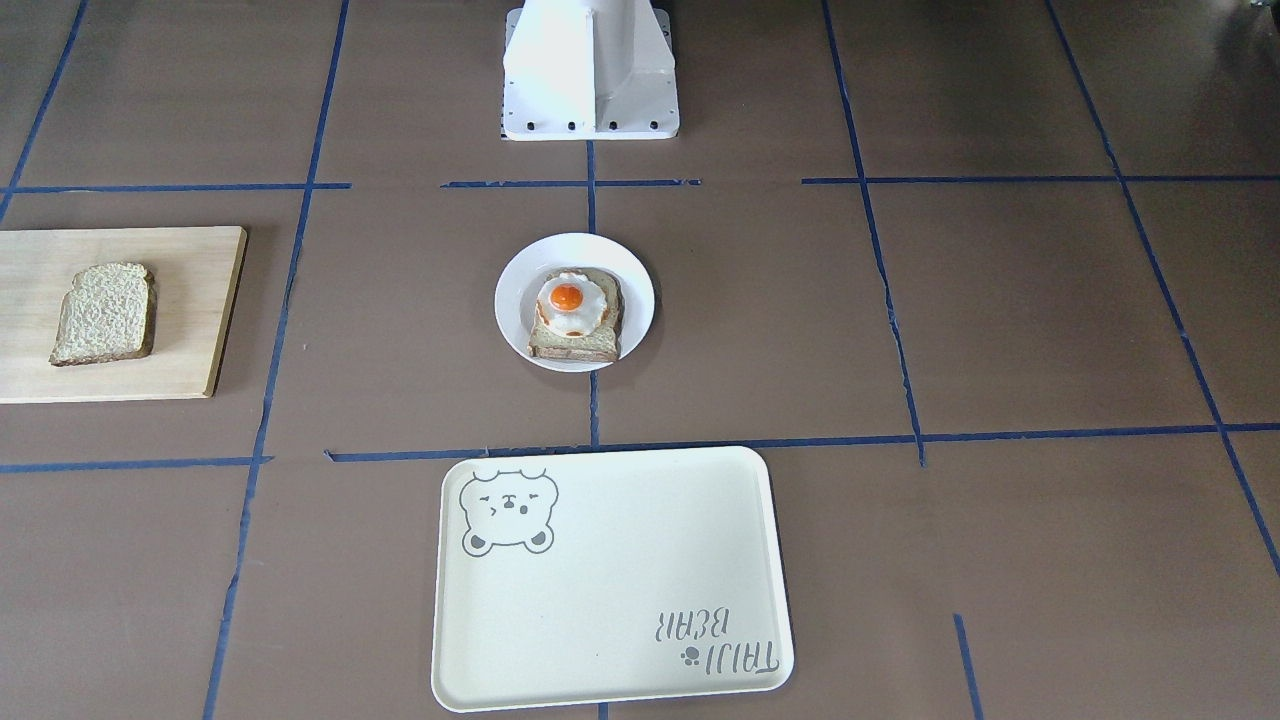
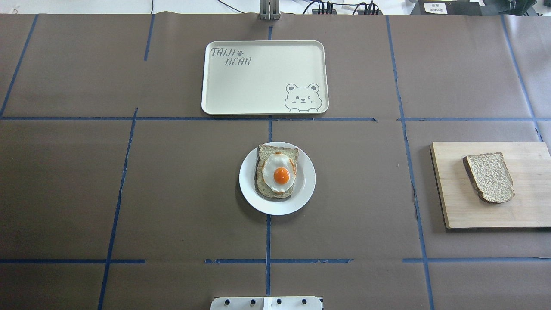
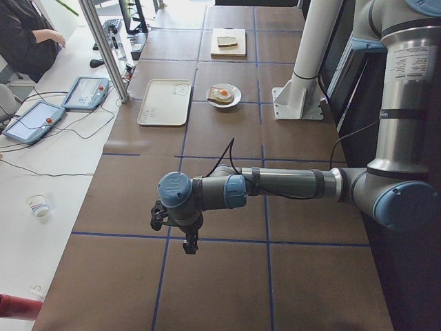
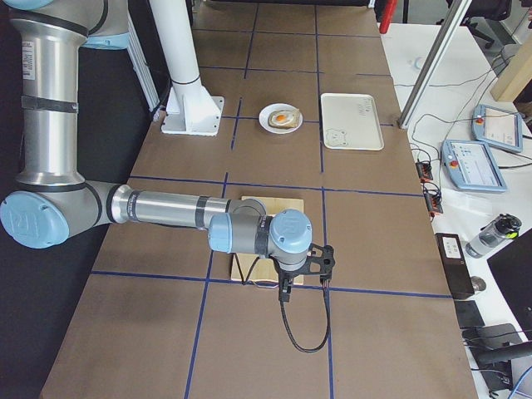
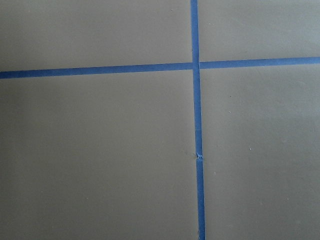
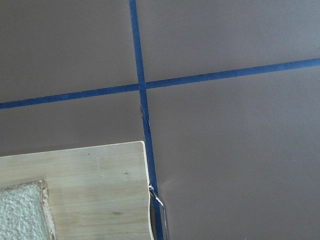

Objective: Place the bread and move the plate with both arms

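The bread (image 2: 490,177), a plain tan slice, lies on a wooden board (image 2: 460,206) at the robot's right side; the right wrist view catches its corner (image 6: 22,212). At the table's middle stands the white plate (image 2: 249,189) with a toasted slice and fried egg (image 2: 279,173) on it. Only the side views show the arms. The left gripper (image 3: 190,243) hangs over bare table far from the plate. The right gripper (image 4: 285,289) hangs beside the board. Both are open.
A cream tray (image 2: 258,86) with a bear drawing lies beyond the plate, on the operators' side. The white pedestal base (image 1: 590,75) stands on the robot's side. A person (image 3: 24,34) sits past the table, with pendants and cables on the side bench.
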`<state>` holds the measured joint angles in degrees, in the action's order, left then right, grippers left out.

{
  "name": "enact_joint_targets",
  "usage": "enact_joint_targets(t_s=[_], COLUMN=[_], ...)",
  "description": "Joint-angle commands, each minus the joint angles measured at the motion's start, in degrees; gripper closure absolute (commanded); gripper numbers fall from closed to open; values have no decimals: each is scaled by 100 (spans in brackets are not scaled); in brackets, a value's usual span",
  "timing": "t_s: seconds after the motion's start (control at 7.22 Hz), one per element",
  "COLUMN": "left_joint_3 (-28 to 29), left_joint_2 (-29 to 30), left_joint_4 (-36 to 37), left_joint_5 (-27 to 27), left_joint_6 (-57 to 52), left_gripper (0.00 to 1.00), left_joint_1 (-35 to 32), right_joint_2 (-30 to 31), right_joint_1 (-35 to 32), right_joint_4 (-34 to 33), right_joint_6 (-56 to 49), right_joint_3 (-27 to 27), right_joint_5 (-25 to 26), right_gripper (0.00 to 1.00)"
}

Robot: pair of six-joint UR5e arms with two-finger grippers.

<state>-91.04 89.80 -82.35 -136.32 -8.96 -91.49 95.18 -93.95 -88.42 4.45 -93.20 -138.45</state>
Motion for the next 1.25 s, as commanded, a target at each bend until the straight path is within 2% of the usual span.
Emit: enact_joint_targets(t_s=[0.0,1.11], left_joint_3=[-2,-2], left_joint_2=[2,28], left_joint_4=[0,0], left_joint_5=[1,1], left_joint_6=[0,8], left_gripper=[0,0], left_joint_1=[0,8], right_joint_2=[-9,-70], right_joint_1=[0,9], right_joint_4=[9,0], right_joint_6=[-6,73], right_joint_3=[-14,3], right_joint_5=[2,2], right_gripper=[0,0])
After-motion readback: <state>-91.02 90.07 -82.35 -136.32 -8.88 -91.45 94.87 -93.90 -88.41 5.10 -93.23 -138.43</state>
